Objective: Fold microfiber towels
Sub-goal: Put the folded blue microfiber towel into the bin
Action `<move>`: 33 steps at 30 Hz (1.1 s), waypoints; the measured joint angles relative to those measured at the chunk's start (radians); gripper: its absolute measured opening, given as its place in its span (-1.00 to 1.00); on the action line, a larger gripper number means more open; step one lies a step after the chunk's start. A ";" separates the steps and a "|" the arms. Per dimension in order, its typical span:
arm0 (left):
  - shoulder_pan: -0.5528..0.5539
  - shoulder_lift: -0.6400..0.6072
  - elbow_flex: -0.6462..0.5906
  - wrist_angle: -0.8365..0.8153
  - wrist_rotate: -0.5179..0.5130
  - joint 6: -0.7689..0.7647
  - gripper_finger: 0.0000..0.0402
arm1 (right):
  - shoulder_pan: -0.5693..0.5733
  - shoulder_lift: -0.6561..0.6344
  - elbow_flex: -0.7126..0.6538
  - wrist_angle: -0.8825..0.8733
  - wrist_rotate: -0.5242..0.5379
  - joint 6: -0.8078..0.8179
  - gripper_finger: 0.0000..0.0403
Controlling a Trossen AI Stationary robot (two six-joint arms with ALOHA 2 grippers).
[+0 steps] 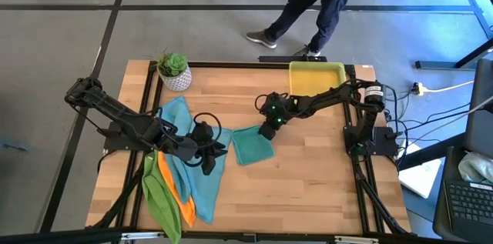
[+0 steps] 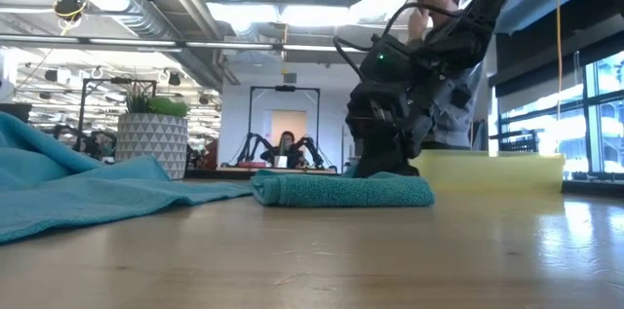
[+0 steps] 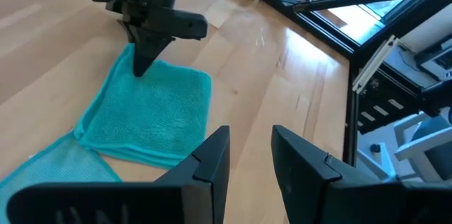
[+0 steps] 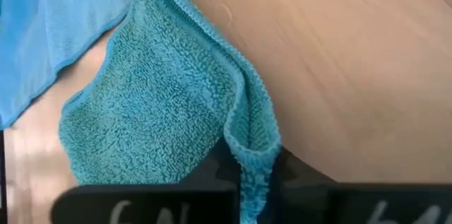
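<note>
Folded teal towel point(image 1: 252, 146): it lay near the middle of the table point(image 1: 308, 190), a little toward the front edge, flat and roughly square, its outline turned at a slant to the table edges
Relation that mattered: your right gripper point(image 1: 267, 129) sat at the towel's far corner, the one pointing toward the yellow tray point(image 1: 314, 78), so the rest of the cloth ran away from the fingers toward the front edge
Grip: the right fingers were pinched tight on a raised ridge of the towel's edge, which the right wrist view showed bunched up between them point(image 4: 248, 146)
Nearer arm: the right one was on the towel; your left gripper point(image 1: 206, 150) was just beside it on the left-edge side, apart from it
Left fingers: narrowly parted, holding nothing, aimed across the bare wood toward the folded towel
Right arm pose: stretched in low from the right edge past the tray, wrist dropped almost onto the table
Left arm pose: reached in from the left edge, over the unfolded pile point(image 1: 179, 182) of teal, orange and lime green cloths
Judgement: any lift or drag would likely pivot the towel about that pinched corner
</note>
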 joint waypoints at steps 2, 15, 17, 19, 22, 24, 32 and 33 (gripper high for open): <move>0.000 0.000 0.000 0.000 0.000 0.000 -0.51 | 0.000 0.000 0.001 0.001 -0.002 -0.001 -0.93; 0.002 -0.016 0.000 -0.008 -0.005 0.011 -0.51 | 0.003 -0.046 0.234 -0.473 0.064 -0.231 -0.97; 0.014 -0.026 0.000 -0.015 -0.005 0.011 -0.51 | 0.002 -0.045 0.292 -0.594 0.097 -0.301 -0.97; 0.035 -0.040 0.000 -0.006 -0.004 0.011 -0.51 | -0.003 -0.045 0.339 -0.663 0.126 -0.346 -0.97; 0.064 -0.060 0.000 -0.001 -0.004 0.011 -0.51 | -0.026 -0.045 0.399 -0.787 0.142 -0.389 -0.97; 0.079 -0.078 0.000 0.001 -0.005 0.016 -0.51 | -0.046 -0.046 0.438 -0.851 0.157 -0.416 -0.97; 0.099 -0.111 0.000 0.004 -0.005 0.117 -0.51 | -0.123 -0.048 0.576 -1.056 0.201 -0.503 -0.97; 0.099 -0.111 0.000 0.004 -0.005 0.127 -0.51 | -0.132 -0.048 0.597 -1.085 0.207 -0.513 -0.97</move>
